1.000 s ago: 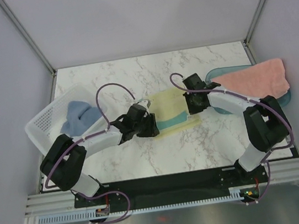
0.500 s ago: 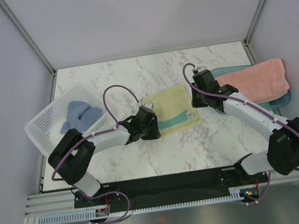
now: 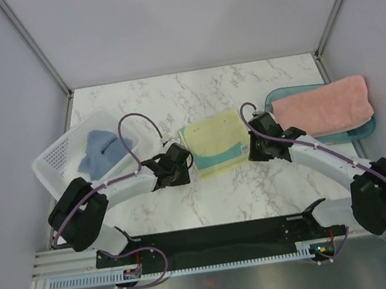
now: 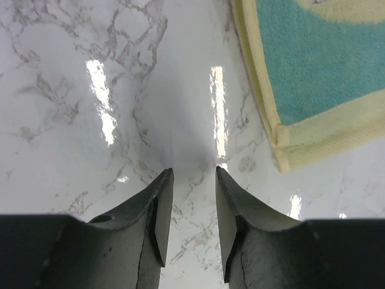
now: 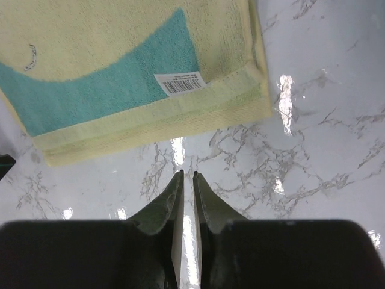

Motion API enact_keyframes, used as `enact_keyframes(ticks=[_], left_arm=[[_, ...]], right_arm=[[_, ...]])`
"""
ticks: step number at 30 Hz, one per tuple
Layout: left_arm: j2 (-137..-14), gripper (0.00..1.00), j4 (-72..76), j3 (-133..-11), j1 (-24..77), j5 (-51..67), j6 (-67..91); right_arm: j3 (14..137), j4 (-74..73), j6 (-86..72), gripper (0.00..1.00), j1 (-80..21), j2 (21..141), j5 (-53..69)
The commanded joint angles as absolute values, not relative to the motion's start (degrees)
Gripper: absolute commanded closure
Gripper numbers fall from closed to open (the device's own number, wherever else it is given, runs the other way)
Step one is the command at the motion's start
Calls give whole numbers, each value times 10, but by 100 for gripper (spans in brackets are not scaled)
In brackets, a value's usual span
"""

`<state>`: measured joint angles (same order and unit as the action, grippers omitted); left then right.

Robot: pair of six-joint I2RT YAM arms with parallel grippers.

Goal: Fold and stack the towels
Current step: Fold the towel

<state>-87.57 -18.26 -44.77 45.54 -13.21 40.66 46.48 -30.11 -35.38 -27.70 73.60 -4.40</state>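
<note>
The pale-yellow-and-teal towel [image 3: 213, 142] lies folded flat mid-table. In the left wrist view its corner [image 4: 313, 66] is up and to the right of my jaws. In the right wrist view its banded edge [image 5: 120, 78], with a barcode tag, is just ahead of my jaws. My left gripper [image 3: 181, 169] [image 4: 192, 171] is open and empty over bare marble, left of the towel. My right gripper [image 3: 257, 151] [image 5: 187, 174] is shut and empty, just off the towel's right edge. The salmon-pink towel [image 3: 324, 106] lies folded on the tray. The blue-grey towel [image 3: 102, 150] lies crumpled in the basket.
The white perforated basket [image 3: 55, 160] stands at the left. The teal translucent tray [image 3: 360, 132] sits at the right edge under the pink towel. Grey walls close in the table on three sides.
Both grippers have come off the yellow-and-teal towel and backed away, the left to the left, the right toward the near side. The towel lies flat, not noticeably moved.
</note>
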Motion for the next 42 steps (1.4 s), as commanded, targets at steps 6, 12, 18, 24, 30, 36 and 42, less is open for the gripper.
enact_keyframes(ticks=[6,12,18,24,30,36,42], left_arm=[[-783,73,-17,-402,472,-3,397],[-869,95,15,-457,476,38,372],[-924,98,23,-471,481,26,369],[-952,98,-22,-480,481,-43,368],[-933,98,-70,-447,481,-57,384],[-871,98,-173,-417,479,-126,401],[-815,84,-184,-427,480,-106,402]], right_arm=[[487,-254,-353,92,-282,756,-89],[481,-256,-345,92,-282,701,-115],[487,-261,-333,92,-282,671,-119],[491,-263,-321,92,-282,661,-122],[495,-275,-318,91,-282,660,-120],[475,-280,-356,89,-282,667,-74],[414,-215,-462,83,-283,700,-33]])
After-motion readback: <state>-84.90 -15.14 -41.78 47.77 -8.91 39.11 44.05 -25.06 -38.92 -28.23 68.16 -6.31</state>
